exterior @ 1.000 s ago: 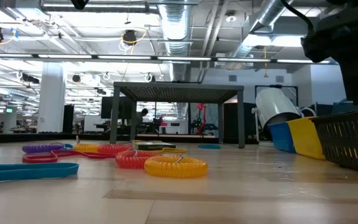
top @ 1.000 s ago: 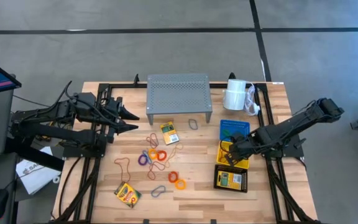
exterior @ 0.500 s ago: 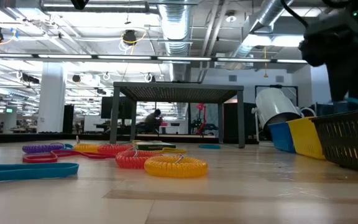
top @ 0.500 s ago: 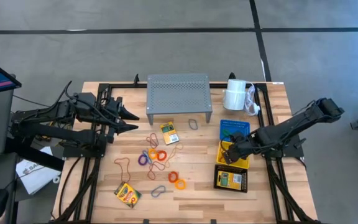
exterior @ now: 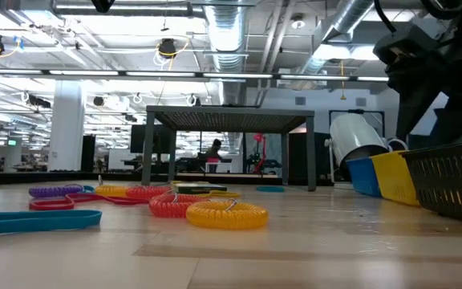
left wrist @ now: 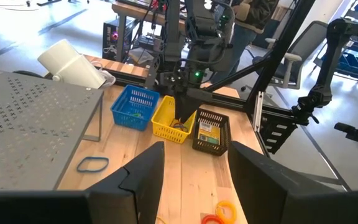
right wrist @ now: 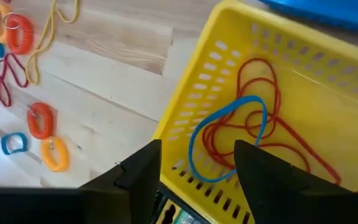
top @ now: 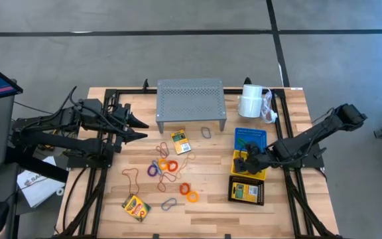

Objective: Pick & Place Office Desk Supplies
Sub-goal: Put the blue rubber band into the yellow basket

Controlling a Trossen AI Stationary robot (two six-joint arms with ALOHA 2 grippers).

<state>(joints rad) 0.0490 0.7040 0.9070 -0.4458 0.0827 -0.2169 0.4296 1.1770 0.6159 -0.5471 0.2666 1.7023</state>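
Seen from above, the right tool (top: 243, 163) hangs over the yellow basket (top: 256, 174), between the blue basket (top: 251, 138) and black basket (top: 246, 192); the left tool (top: 140, 129) waits apart, open and empty. While its wrist view looks down, the right tool's fingers (right wrist: 143, 174) stand apart, empty, above a blue loop (right wrist: 225, 137) lying on red loops (right wrist: 260, 84).
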